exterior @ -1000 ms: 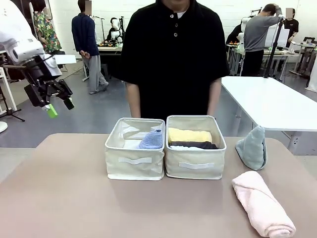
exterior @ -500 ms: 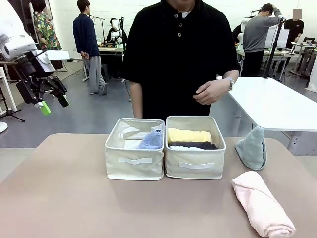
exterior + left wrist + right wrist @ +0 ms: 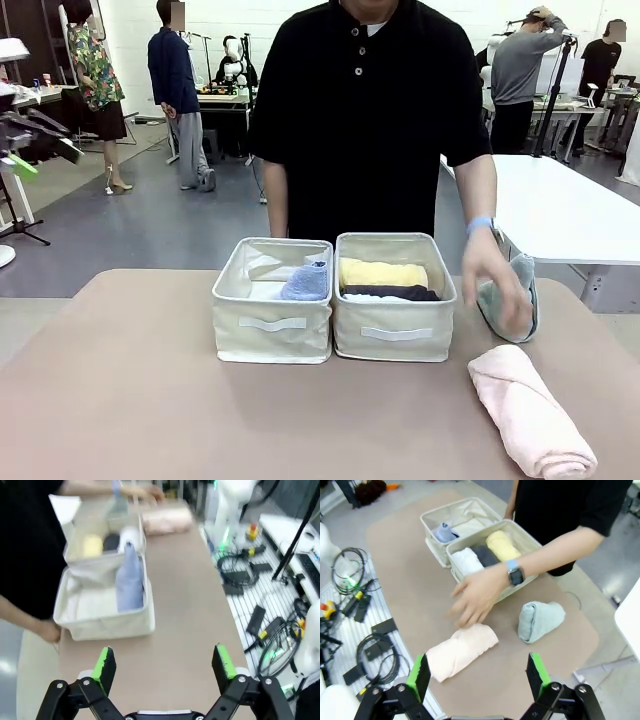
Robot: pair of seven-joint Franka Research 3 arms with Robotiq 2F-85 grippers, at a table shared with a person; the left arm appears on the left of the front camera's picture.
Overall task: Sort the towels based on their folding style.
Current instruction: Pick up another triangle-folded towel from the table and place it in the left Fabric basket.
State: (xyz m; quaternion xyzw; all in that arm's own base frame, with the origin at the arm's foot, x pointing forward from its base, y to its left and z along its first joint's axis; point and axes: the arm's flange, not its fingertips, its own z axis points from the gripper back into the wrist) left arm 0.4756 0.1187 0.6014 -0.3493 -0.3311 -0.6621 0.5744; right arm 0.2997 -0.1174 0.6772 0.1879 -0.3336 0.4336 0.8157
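**Terry sorting about two-thirds done**

Four towels sit in the cream bins. The light blue cone (image 3: 305,283) is in the left bin (image 3: 270,340). The yellow roll (image 3: 383,272), dark grey roll (image 3: 390,292) and white roll (image 3: 467,560) are in the right bin (image 3: 395,345). On the worktop (image 3: 150,400), the grey-green cone (image 3: 540,620) stands at 3 o'clock from the right bin, with a person's hand (image 3: 495,285) in front of it in the front view. The pink roll (image 3: 530,410) lies at 5 o'clock. I judge only those two are left to sort. My left pincer (image 3: 165,662) and right pincer (image 3: 477,675) hang released, grasping nothing.
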